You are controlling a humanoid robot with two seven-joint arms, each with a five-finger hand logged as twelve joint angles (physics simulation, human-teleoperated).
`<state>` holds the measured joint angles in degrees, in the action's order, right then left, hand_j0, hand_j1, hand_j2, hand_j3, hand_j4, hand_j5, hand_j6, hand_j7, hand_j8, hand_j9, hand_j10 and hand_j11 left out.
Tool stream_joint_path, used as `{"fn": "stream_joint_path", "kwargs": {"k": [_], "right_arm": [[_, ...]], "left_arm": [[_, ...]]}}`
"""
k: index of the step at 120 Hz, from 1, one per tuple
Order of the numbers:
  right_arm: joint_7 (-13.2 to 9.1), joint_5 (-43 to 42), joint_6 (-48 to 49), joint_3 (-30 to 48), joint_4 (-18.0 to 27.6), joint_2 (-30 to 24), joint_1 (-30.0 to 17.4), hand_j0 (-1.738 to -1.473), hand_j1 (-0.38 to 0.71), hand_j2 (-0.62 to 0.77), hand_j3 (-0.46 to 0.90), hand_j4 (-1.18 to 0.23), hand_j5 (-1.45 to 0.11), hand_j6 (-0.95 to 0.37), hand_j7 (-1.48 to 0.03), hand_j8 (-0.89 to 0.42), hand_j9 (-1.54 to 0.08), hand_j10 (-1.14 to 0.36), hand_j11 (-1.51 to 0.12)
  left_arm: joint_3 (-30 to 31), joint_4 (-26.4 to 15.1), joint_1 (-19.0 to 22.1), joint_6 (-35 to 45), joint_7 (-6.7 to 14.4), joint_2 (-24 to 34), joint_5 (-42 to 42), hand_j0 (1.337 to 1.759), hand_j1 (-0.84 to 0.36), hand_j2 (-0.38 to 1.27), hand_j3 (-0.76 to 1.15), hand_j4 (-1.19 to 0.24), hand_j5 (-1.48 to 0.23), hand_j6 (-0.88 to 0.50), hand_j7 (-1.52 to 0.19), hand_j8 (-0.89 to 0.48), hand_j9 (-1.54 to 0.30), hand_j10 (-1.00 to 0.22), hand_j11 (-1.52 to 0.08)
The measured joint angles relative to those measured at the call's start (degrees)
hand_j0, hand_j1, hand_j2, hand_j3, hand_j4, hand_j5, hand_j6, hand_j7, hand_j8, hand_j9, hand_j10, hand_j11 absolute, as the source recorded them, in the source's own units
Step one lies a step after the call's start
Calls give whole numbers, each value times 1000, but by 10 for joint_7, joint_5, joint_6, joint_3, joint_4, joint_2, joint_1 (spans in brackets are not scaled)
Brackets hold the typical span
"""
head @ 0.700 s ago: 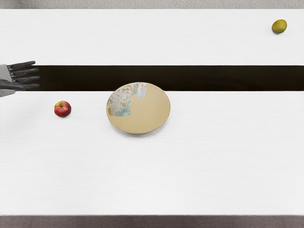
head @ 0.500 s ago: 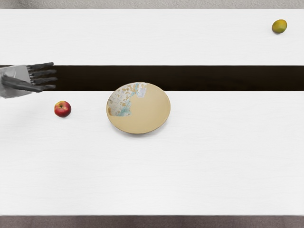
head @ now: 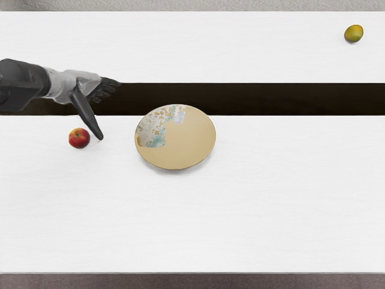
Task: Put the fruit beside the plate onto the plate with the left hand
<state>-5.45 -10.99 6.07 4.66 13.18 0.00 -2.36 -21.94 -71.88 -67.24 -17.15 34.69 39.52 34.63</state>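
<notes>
A small red apple (head: 79, 138) sits left of the round tan plate (head: 186, 144), not touching; mottled pale patches mark the plate's far-left part.

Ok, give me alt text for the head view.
The left hand hovers over a white table, one finger pointing down beside a red apple, which lies left of a tan plate. A yellow-green fruit sits far right.

Glossy apple (head: 79, 138), seemingly glazed ceramic plate (head: 180, 144), matt white table (head: 240, 205).

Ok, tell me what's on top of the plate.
Nothing: the plate shows only its own mottled patch. The apple lies beside it, to its left. No part of the plate is covered.
</notes>
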Motion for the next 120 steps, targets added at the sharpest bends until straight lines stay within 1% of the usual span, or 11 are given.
{"fn": "stream_joint_path", "kwargs": {"k": [13,36,45,52,59,71,77,100,109,114,120], "right_arm": [[0,0,0,0,0,0,0,-1658,-327,-4,0,-19,-24,-18,-24,-18,-24,-18,-24],[0,0,0,0,0,0,0,-1658,-327,-4,0,-18,-24,-18,-24,-18,-24,-18,-24],[0,0,0,0,0,0,0,-1658,-327,-4,0,-18,-24,-18,-24,-18,-24,-18,-24],[0,0,0,0,0,0,0,-1658,-327,-4,0,-18,-24,-18,-24,-18,-24,-18,-24],[0,0,0,0,0,0,0,-1658,-327,-4,0,-18,-24,-18,-24,-18,-24,-18,-24],[0,0,0,0,0,0,0,-1658,-327,-4,0,-18,-24,-18,-24,-18,-24,-18,-24],[0,0,0,0,0,0,0,-1658,-327,-4,0,-18,-24,-18,-24,-18,-24,-18,-24],[0,0,0,0,0,0,0,-1658,-327,-4,0,-18,-24,-18,-24,-18,-24,-18,-24],[0,0,0,0,0,0,0,-1658,-327,-4,0,-18,-24,-18,-24,-18,-24,-18,-24],[0,0,0,0,0,0,0,-1658,-327,-4,0,-18,-24,-18,-24,-18,-24,-18,-24],[0,0,0,0,0,0,0,-1658,-327,-4,0,-18,-24,-18,-24,-18,-24,-18,-24]], "left_arm": [[10,-16,5,95,2,22,91,1658,342,2,0,-9,-9,-9,-9,-9,-8,-8,-8],[89,-73,13,163,3,31,218,1658,331,5,0,-20,-22,-21,-22,-21,-22,-20,-22],[109,-91,10,197,3,37,246,1658,332,5,0,-20,-21,-22,-21,-21,-21,-20,-21],[115,-102,8,211,3,8,258,1658,335,5,0,-18,-18,-19,-18,-19,-18,-17,-17],[118,-109,11,219,3,4,264,1658,337,4,0,-16,-16,-18,-16,-17,-15,-16,-15],[121,-113,15,226,3,-6,267,1658,340,4,0,-14,-13,-15,-12,-15,-12,-13,-12],[123,-114,28,234,3,-7,269,1658,341,4,0,-13,-12,-14,-11,-14,-11,-12,-11],[166,-111,44,324,3,-5,323,1658,341,4,0,-13,-12,-14,-11,-14,-11,-12,-11],[182,-105,55,341,3,-18,340,1658,341,4,0,-12,-11,-13,-11,-13,-11,-11,-11],[190,-94,68,345,3,-38,344,1658,341,5,0,-13,-12,-14,-12,-14,-12,-13,-11],[197,-80,70,348,3,-43,348,1658,336,6,0,-18,-18,-19,-18,-19,-17,-17,-17]]}}
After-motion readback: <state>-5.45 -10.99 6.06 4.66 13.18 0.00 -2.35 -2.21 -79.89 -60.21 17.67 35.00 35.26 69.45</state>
